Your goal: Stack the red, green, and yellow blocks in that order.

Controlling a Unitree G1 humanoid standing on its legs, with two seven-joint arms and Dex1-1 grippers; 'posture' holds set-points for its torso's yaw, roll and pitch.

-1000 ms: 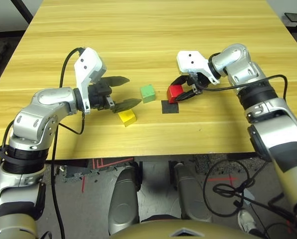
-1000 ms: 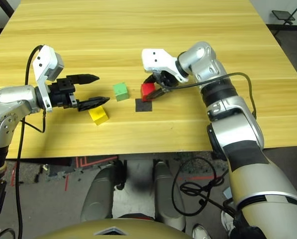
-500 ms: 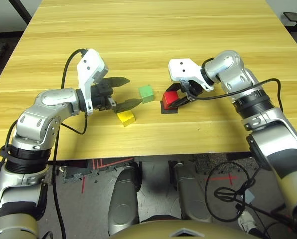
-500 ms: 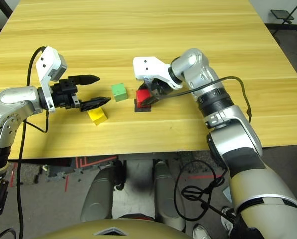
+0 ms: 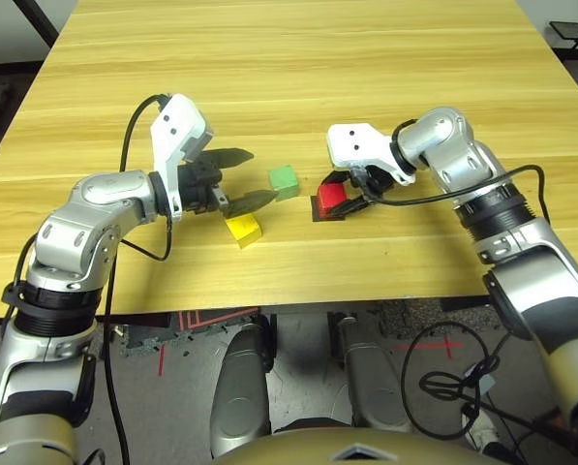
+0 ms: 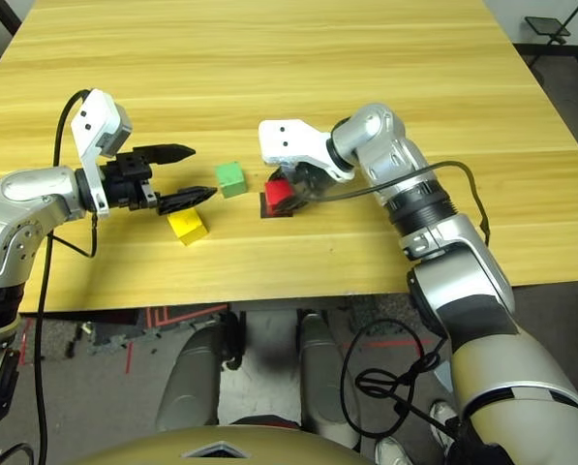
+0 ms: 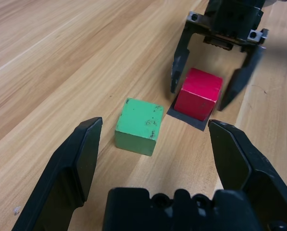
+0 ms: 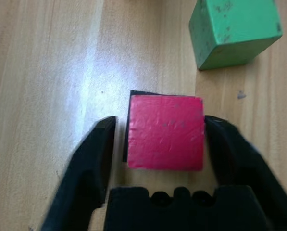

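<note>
Red block [image 5: 331,200] sits on the black square patch [image 7: 189,119], just right of centre in the left eye view, between the jaws of your right gripper [image 8: 160,119], which stand apart around it. Your stack, by all appearances, has its base and nothing more: green and yellow remain to be added, in that order. The light green block [image 5: 284,182] rests near the middle of the frame; the yellow block [image 5: 244,230] lies lower and to its left, beside your left gripper [image 5: 263,176], its jaws wide apart and empty. All three are matte, sharp-edged cubes, the green one darkly scuffed, on a smooth bench [image 5: 298,77] of pale, streaked wood grain.
</note>
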